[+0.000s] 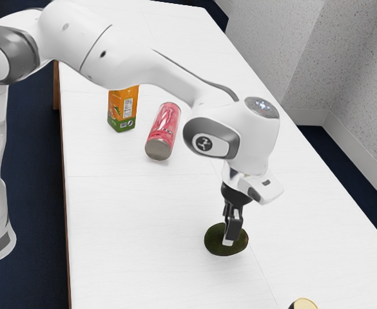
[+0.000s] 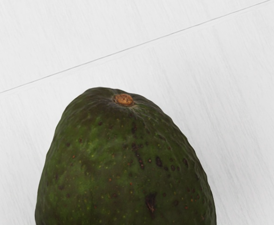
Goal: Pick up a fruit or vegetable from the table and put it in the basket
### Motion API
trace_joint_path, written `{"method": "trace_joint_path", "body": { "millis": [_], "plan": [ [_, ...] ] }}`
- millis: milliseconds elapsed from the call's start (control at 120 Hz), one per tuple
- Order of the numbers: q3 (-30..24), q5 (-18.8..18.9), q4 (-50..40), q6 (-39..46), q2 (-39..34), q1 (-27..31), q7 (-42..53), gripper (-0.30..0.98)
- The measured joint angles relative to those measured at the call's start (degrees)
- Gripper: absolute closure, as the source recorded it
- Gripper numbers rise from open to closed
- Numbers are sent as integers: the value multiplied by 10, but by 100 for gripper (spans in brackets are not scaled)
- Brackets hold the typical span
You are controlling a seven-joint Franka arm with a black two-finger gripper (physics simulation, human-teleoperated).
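A dark green avocado (image 1: 212, 242) is seen on the white table (image 1: 136, 219), directly under the black gripper (image 1: 230, 240), by which its middle is partly covered in the exterior view. Whether the gripper is spread or pressed together cannot be told. In the wrist view, a rounded, egg-like form is shown, tapered toward a small tan-brown stem scar; the skin is pebbled and marked with dark pits and with yellowish and reddish specks.

Near the avocado, at the exterior view's lower edge, a round object with a pale gold top and a dark side (image 1: 304, 304) is partly cut off. Well apart, toward the exterior view's upper left, a pink-red cylindrical can (image 1: 165, 125) with a grey metallic end is placed beside a boxy orange and green carton (image 1: 122, 108), whose top is hidden by the white arm (image 1: 136, 61). The tabletop is smooth, faintly grained and crossed by thin seams. Beyond it, a speckled grey wall (image 1: 362, 84) is seen.
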Motion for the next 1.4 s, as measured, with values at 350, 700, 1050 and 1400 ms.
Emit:
{"method": "trace_joint_path", "body": {
  "millis": [350,700,1050,1400],
  "plan": [
    [1,0,-16,17,16,1,0,0],
    [2,-2,-39,33,21,3,0,0],
    [3,-3,-39,43,34,8,-1,17],
    [2,3,30,-25,-49,7,-7,22]
  ]
}}
